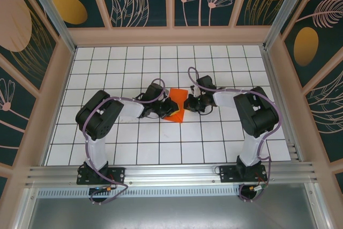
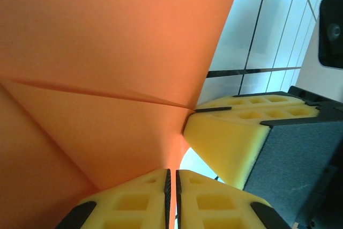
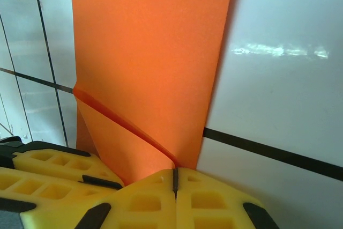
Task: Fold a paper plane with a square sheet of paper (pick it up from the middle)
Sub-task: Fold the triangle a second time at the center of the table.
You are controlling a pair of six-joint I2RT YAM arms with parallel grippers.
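Observation:
The square sheet of paper point(image 1: 177, 112), bright orange and folded along a crease, lies between both grippers at the middle of the table. Whether it has the paper plane's pointed form I cannot tell. My left gripper point(image 1: 170, 109) is slightly open on its left side, and in the left wrist view the paper point(image 2: 107, 52) runs down into the thin slit of that gripper point(image 2: 171, 186). My right gripper point(image 1: 188, 102) is shut on the right side. In the right wrist view the crease of the paper point(image 3: 150, 52) ends at the closed jaws of that gripper point(image 3: 174, 178).
The white gridded table point(image 1: 161, 148) is walled by a wooden frame point(image 1: 171, 36) with dark floral panels. The right gripper's yellow fingers point(image 2: 230, 132) sit very close to the left one's. The left gripper's fingers point(image 3: 48, 172) show at the lower left of the right wrist view.

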